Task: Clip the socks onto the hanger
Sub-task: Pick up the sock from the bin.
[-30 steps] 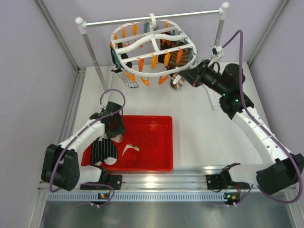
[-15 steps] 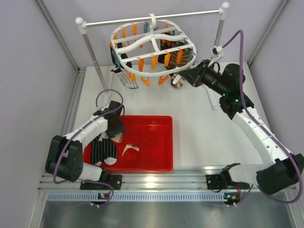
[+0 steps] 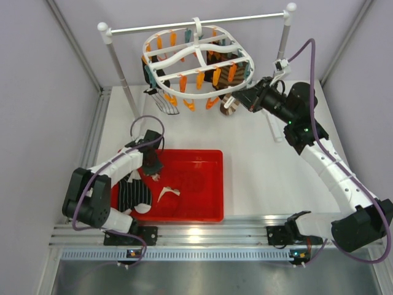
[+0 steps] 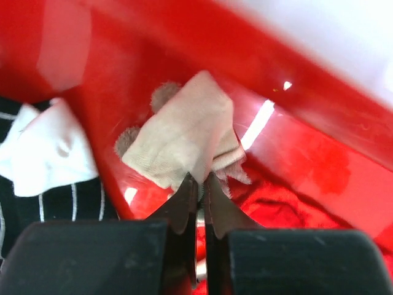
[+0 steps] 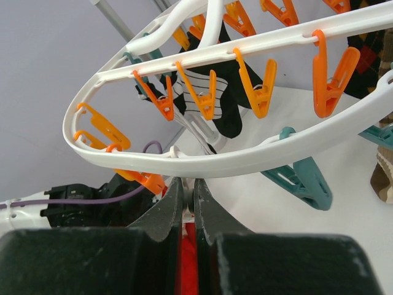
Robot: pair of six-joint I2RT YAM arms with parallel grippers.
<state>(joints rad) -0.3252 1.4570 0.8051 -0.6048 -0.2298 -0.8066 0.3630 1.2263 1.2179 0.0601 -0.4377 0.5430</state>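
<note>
In the left wrist view my left gripper [image 4: 198,181] is shut on an edge of a beige-pink sock [image 4: 181,132] lying in the red bin [image 4: 319,92]. Beside it lie a black striped sock with a white toe [image 4: 55,203] and a dark red sock [image 4: 282,206]. From above, the left gripper [image 3: 153,167] is at the bin's back left. The white hanger [image 3: 184,56] hangs from the rod. My right gripper [image 5: 188,181] is shut on the hanger's near rim [image 5: 215,161]. A black striped sock [image 5: 230,110] and a brown striped one [image 3: 228,107] hang from clips.
The white rod on two posts [image 3: 196,21] spans the back of the table. Orange clips [image 5: 328,77] and a teal clip [image 5: 304,178] dangle near the right fingers. A red sock [image 3: 167,193] and the black striped sock [image 3: 132,195] lie in the bin [image 3: 184,218].
My left gripper has gone from open to shut, pinching the beige-pink sock, and shifted slightly toward the bin's back edge. The right arm and the hanger have not moved.
</note>
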